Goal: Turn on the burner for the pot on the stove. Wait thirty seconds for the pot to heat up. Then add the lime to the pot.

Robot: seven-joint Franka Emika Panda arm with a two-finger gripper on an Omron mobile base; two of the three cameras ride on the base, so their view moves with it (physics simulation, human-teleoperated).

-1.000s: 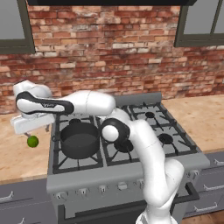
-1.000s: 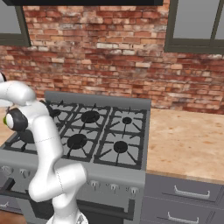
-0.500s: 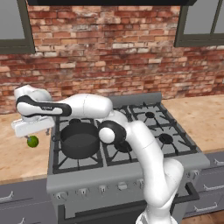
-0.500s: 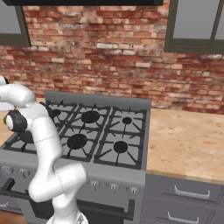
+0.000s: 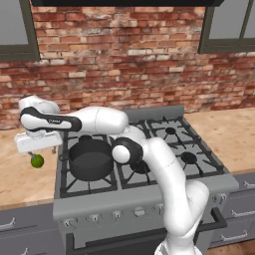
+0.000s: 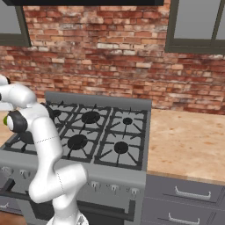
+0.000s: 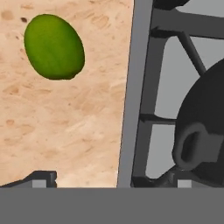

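A red brick wall (image 5: 124, 60) is filling the upper half of the left base view, with dark-framed windows (image 5: 230, 25) sitting in its upper corners. Below it a speckled tan counter (image 5: 231, 132) is running along both sides of the stove (image 5: 144, 199), whose dark grates are taking up the middle of the frame. The white arm (image 5: 164, 169) is reaching from the lower right across to the left edge — its gripper (image 5: 34, 149) is hanging with the fingers spread wide apart, gripping nothing. The pot (image 5: 91, 158) is sitting on the front-left grate. The lime (image 5: 37, 161) is lying on the counter at middle left, just beside the stove's edge and just below the fingers. No writing is legible anywhere.
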